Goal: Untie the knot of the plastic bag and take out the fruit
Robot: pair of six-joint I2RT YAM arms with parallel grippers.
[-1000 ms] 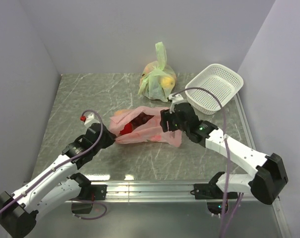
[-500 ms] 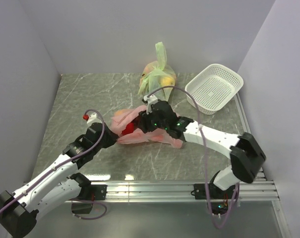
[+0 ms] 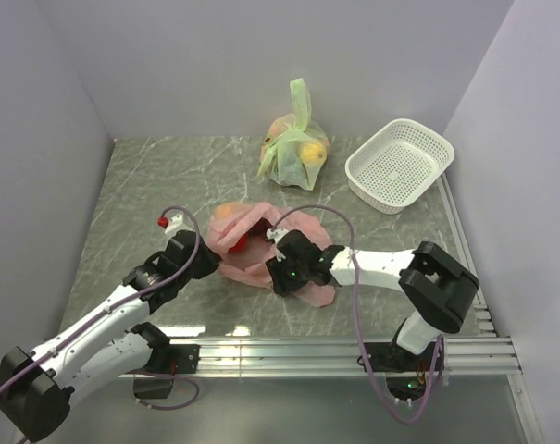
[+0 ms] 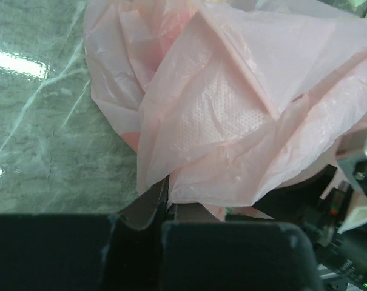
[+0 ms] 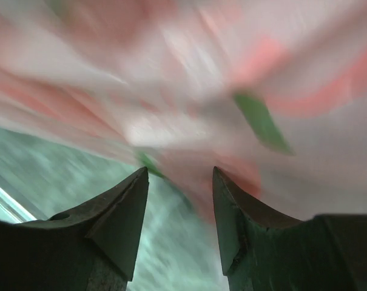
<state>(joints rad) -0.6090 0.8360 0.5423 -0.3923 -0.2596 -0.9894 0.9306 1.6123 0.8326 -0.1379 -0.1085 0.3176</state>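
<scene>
The pink plastic bag (image 3: 303, 227) lies crumpled mid-table and fills the left wrist view (image 4: 232, 109). A glossy red fruit (image 3: 237, 244) shows through its left part, and an orange-yellow fruit (image 3: 225, 212) shows at its far left end. The grapes are hidden. I see no tied knot. My left gripper (image 3: 212, 262) is shut on a fold of the bag's left edge (image 4: 168, 195). My right gripper (image 3: 276, 274) is open and low at the bag's near side. Its view is blurred, with pink plastic just beyond the fingertips (image 5: 180, 176).
A light green tied bag of yellowish fruit (image 3: 294, 148) stands at the back centre. A white basket (image 3: 434, 143) sits at the back right. Grey walls close in the left, back and right sides.
My right gripper swept from the bag's far right side leftwards and towards me, down to its near edge. The bag shifted slightly. My left gripper kept its hold.
</scene>
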